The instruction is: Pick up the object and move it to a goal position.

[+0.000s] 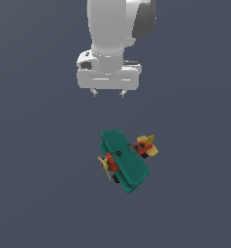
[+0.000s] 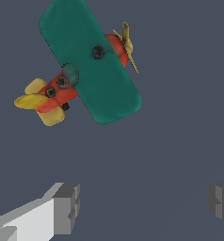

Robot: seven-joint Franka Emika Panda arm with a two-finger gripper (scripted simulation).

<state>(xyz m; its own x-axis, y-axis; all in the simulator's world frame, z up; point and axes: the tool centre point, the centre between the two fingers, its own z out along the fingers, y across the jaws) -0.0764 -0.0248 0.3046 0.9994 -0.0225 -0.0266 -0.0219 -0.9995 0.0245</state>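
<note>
Both renders were evenly and rather dimly lit, with no cast shadows on the dark ground. The white arm (image 1: pixel 118 29) showed soft shading on its sides. Edges looked slightly soft and pixelated; no glare, no distortion.

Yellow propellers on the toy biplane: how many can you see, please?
1: the yellow propeller sits at the nose of the toy biplane, opposite its yellow tail. None seems hidden.
</note>
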